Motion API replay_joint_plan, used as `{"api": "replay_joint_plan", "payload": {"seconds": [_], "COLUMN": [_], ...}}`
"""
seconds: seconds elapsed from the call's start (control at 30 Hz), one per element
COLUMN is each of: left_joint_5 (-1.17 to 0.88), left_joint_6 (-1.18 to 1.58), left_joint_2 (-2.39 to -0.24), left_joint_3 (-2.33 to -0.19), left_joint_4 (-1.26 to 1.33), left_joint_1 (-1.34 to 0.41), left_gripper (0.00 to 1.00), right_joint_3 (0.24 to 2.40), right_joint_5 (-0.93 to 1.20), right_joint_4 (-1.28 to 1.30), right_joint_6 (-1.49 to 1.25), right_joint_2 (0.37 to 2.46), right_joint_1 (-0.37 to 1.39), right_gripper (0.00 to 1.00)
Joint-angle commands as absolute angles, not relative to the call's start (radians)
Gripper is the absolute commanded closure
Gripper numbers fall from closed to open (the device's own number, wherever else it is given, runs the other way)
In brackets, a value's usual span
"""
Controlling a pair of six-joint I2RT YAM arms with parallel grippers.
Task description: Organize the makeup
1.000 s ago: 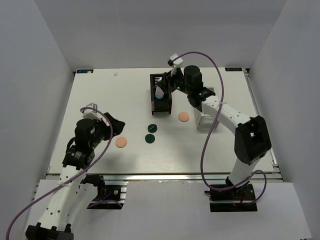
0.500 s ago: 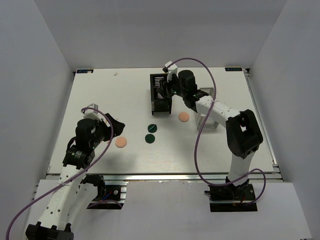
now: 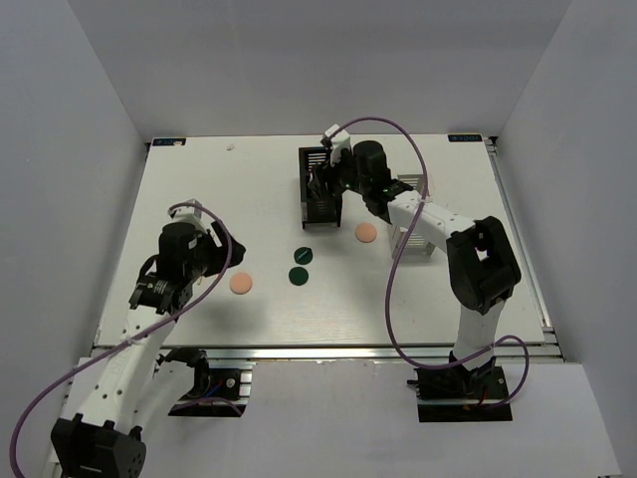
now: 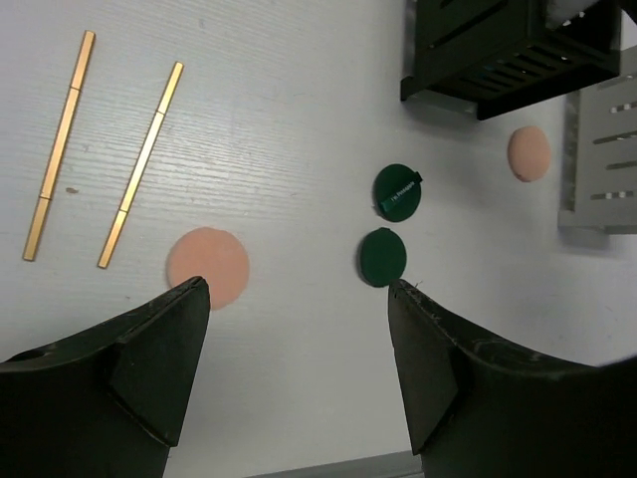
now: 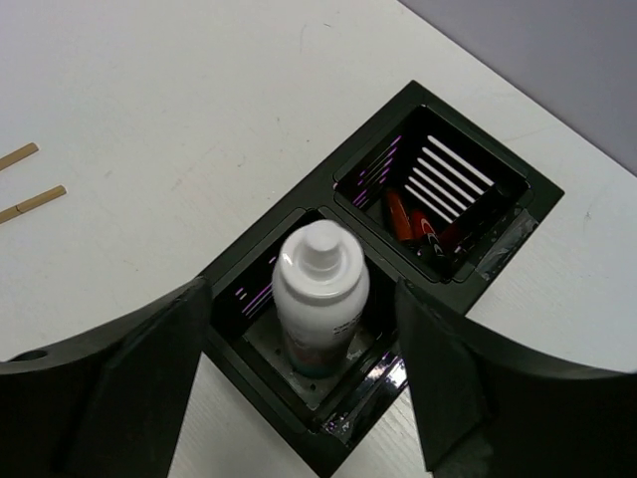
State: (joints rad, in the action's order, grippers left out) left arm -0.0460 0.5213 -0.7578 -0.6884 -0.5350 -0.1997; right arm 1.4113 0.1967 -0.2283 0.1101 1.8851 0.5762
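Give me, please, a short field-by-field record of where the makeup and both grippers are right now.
white bottle: upright in one compartment of the black organizer
red tubes: in the adjoining compartment
tan sticks: two, side by side on the table, not touching
peach puffs: two on the table, one beside the white organizer
green discs: two, close together on the table
left gripper: open, empty, above the table
right gripper: open, over the bottle, fingers clear of it
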Motion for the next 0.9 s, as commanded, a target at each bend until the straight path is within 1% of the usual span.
{"api": "replay_joint_plan", "payload": {"seconds": [0.0, 0.17, 0.2, 0.3, 0.33, 0.4, 0.43, 0.47, 0.5, 0.53, 0.57, 0.6, 0.63, 0.67, 0.7, 0.73, 0.77, 0.8, 0.87], "left_joint_5": [0.027, 0.069, 0.081, 0.130, 0.141, 0.153, 0.155, 0.149, 0.141, 0.132, 0.106, 0.089, 0.080, 0.059, 0.054, 0.055, 0.057, 0.066, 0.080], "left_joint_6": [0.465, 0.443, 0.443, 0.427, 0.417, 0.388, 0.374, 0.362, 0.333, 0.318, 0.305, 0.281, 0.270, 0.258, 0.230, 0.216, 0.203, 0.171, 0.138], "left_joint_2": [-0.834, -0.948, -0.968, -1.051, -1.095, -1.141, -1.167, -1.219, -1.245, -1.274, -1.331, -1.360, -1.388, -1.437, -1.462, -1.485, -1.535, -1.560, -1.604], "left_joint_3": [-0.767, -0.827, -0.837, -0.873, -0.888, -0.906, -0.913, -0.925, -0.931, -0.937, -0.949, -0.957, -0.965, -0.986, -0.998, -1.011, -1.038, -1.054, -1.072], "left_joint_4": [-0.577, -0.612, -0.629, -0.653, -0.653, -0.649, -0.644, -0.626, -0.617, -0.606, -0.586, -0.578, -0.569, -0.555, -0.549, -0.546, -0.546, -0.551, -0.552], "left_joint_1": [-0.196, -0.196, -0.196, -0.184, -0.180, -0.155, -0.141, -0.127, -0.094, -0.075, -0.057, -0.019, -0.005, -0.002, 0.041, 0.046, 0.052, 0.054, 0.055], "left_gripper": [0.18, 0.18, 0.19, 0.22, 0.29, 0.38, 0.45, 0.48, 0.50, 0.55, 0.58, 0.60, 0.63, 0.64, 0.63, 0.61, 0.56, 0.52, 0.48], "right_joint_3": [1.456, 1.465, 1.463, 1.431, 1.421, 1.373, 1.353, 1.332, 1.309, 1.261, 1.240, 1.217, 1.163, 1.132, 1.100, 1.038, 1.007, 0.980, 0.913], "right_joint_5": [0.212, 0.233, 0.250, 0.363, 0.418, 0.468, 0.510, 0.538, 0.593, 0.622, 0.656, 0.682, 0.710, 0.722, 0.745, 0.755, 0.767, 0.778, 0.781], "right_joint_4": [-0.256, -0.250, -0.253, -0.287, -0.296, -0.308, -0.317, -0.318, -0.314, -0.296, -0.278, -0.259, -0.243, -0.212, -0.200, -0.184, -0.160, -0.143, -0.105], "right_joint_6": [0.130, 0.127, 0.129, 0.175, 0.199, 0.210, 0.210, 0.212, 0.213, 0.215, 0.227, 0.233, 0.236, 0.247, 0.253, 0.261, 0.267, 0.275, 0.276], "right_joint_2": [1.870, 1.838, 1.804, 1.711, 1.685, 1.608, 1.583, 1.557, 1.507, 1.484, 1.459, 1.410, 1.385, 1.356, 1.301, 1.273, 1.246, 1.200, 1.160], "right_joint_1": [0.571, 0.563, 0.551, 0.519, 0.508, 0.474, 0.462, 0.437, 0.427, 0.416, 0.396, 0.390, 0.385, 0.379, 0.379, 0.377, 0.377, 0.377, 0.377], "right_gripper": [0.19, 0.17, 0.17, 0.18, 0.18, 0.19, 0.20, 0.22, 0.34, 0.44, 0.58, 0.85, 0.92, 0.96, 0.93, 0.88, 0.81, 0.72, 0.69]}}
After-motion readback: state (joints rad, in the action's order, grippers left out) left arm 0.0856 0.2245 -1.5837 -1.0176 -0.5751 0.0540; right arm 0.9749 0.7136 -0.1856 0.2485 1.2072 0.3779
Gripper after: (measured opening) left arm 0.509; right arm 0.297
